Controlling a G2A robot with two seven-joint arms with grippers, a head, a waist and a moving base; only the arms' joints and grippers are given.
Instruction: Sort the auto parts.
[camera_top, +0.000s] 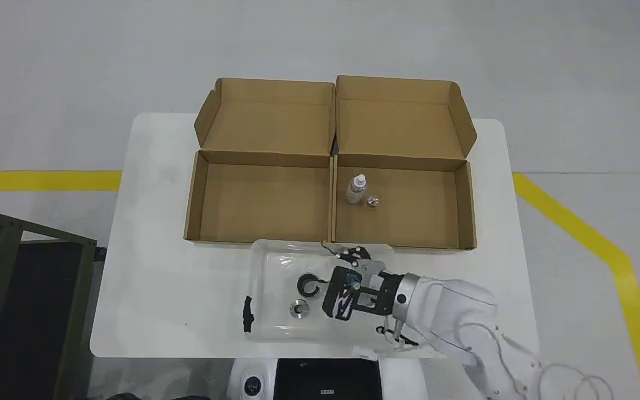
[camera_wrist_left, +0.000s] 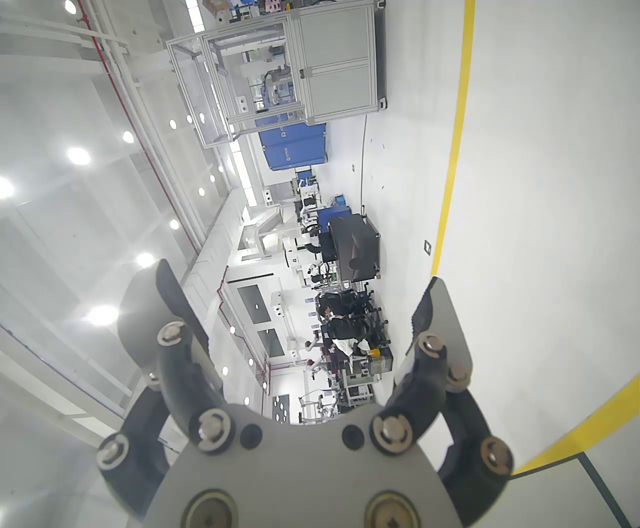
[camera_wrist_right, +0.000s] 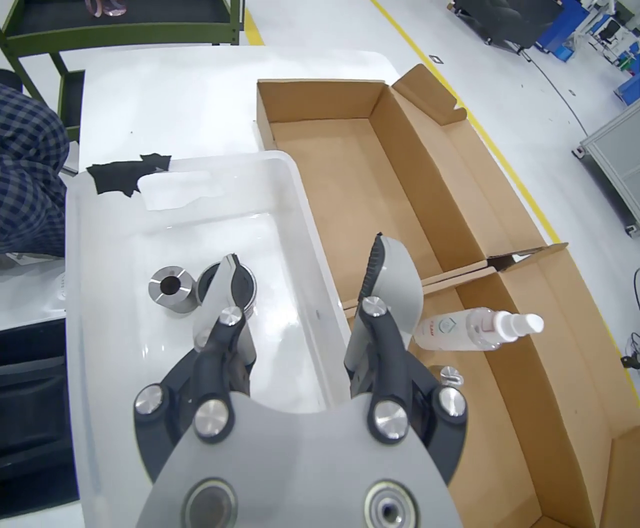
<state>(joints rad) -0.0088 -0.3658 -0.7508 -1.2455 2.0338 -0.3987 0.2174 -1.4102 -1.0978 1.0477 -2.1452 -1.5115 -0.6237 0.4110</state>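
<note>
Two boxes (camera_top: 260, 200) | right gripper (camera_wrist_right: 305, 250) spread above bin (camera_wrist_right: 125, 360) | bottle (camera_wrist_right: 470, 327) label illegible

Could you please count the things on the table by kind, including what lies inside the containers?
Cardboard boxes: 2
Clear bin: 1
Spray bottle: 1
Silver cylinder: 1
Dark round part: 1
Small shiny part: 1
Total: 7
</note>
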